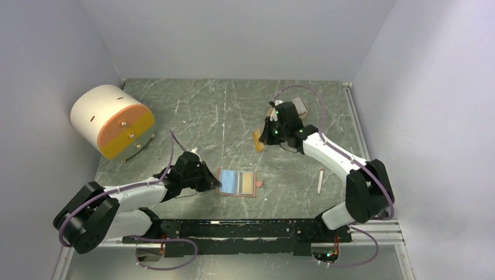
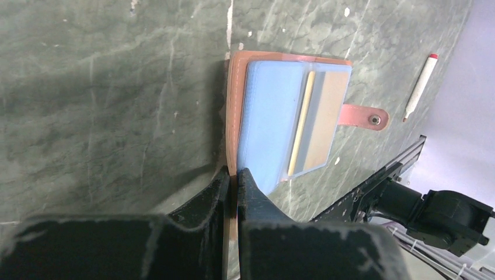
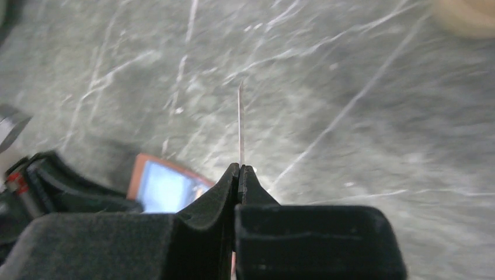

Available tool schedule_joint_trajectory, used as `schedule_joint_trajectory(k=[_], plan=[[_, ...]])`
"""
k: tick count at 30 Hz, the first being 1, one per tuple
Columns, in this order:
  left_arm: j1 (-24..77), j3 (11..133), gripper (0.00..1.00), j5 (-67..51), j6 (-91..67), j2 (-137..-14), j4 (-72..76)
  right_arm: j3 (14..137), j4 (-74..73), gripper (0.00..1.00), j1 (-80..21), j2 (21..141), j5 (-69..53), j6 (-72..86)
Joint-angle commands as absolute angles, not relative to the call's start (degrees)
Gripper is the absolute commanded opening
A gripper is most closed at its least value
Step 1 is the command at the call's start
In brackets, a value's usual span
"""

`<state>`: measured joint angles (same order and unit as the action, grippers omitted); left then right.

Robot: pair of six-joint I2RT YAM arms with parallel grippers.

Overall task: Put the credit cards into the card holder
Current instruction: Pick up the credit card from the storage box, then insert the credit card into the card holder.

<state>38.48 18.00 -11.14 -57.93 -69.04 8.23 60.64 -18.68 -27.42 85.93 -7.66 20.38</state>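
Observation:
The salmon-pink card holder (image 1: 250,183) lies open on the table near the front, with a light blue card (image 1: 229,181) and a tan card in its slots. In the left wrist view the holder (image 2: 233,87) shows its blue card (image 2: 271,125) and snap tab (image 2: 365,116). My left gripper (image 1: 217,182) (image 2: 235,173) is shut on the holder's left edge. My right gripper (image 1: 261,142) (image 3: 240,168) is shut on a thin card (image 3: 240,122), seen edge-on and held above the table. This card looks orange-tan from above (image 1: 257,140). The holder also shows in the right wrist view (image 3: 166,186).
A white-and-orange drum with drawers (image 1: 114,121) stands at the back left. A beige tray (image 1: 299,105) sits behind the right arm, mostly hidden. A white pen with a red cap (image 1: 320,181) (image 2: 419,87) lies right of the holder. Walls close in on three sides.

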Motion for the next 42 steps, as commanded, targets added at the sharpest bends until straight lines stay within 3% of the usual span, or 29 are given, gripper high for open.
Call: schedule_joint_trajectory(k=[1, 7, 12, 42], plan=[[38.8, 19.0, 0.09, -8.2, -59.6, -68.8, 5.5, 51.9, -5.9, 0.00, -31.6, 80.8, -14.6, 31.2], [38.8, 17.9, 0.09, -6.7, -63.1, -68.0, 7.4, 38.1, 11.2, 0.00, -40.5, 76.6, -14.9, 43.3], [38.8, 18.9, 0.09, -5.4, -66.3, -69.4, 7.5, 30.0, 20.6, 0.00, -42.1, 76.9, -14.4, 49.1], [38.8, 17.6, 0.14, -8.0, -64.2, -72.0, 10.8, 21.6, 32.4, 0.00, -42.2, 87.5, -14.9, 56.3]])
